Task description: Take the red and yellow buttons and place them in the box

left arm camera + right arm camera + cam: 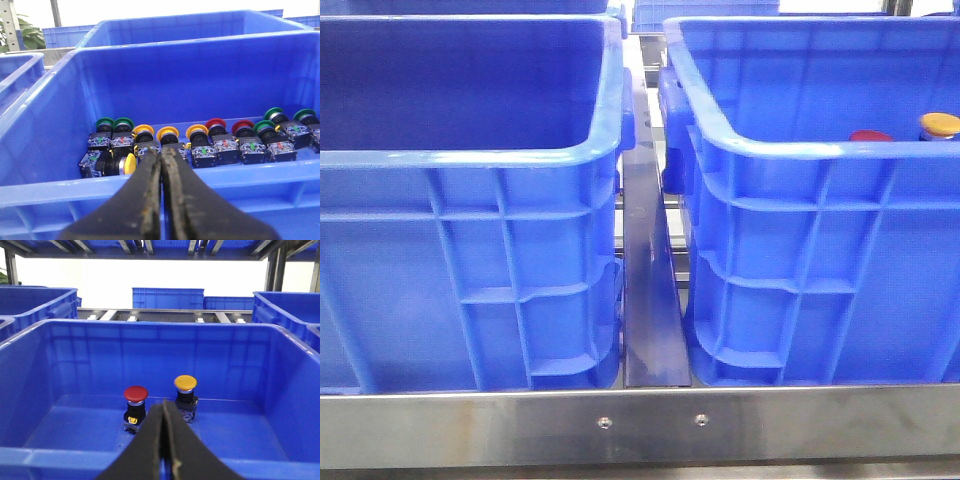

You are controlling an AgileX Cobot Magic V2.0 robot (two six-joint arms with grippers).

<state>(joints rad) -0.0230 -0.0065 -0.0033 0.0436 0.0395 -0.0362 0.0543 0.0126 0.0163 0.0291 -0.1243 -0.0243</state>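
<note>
A red button (135, 394) and a yellow button (185, 383) stand upright side by side on the floor of the blue box (150, 340). In the front view only their caps show, red (870, 135) and yellow (940, 124), over the rim of the right-hand box (790, 150). My right gripper (163, 402) is shut and empty, just outside the box's near rim. My left gripper (161, 150) is shut and empty at the near rim of another blue crate (60, 100). That crate holds a row of several yellow (167, 134), red (215, 123) and green (105, 122) buttons. Neither gripper shows in the front view.
The left blue crate (470, 155) stands beside the box, with a steel rail (648, 290) in the gap between them. A steel bar (640, 425) runs along the front. More blue crates (167, 297) stand behind on a roller rack.
</note>
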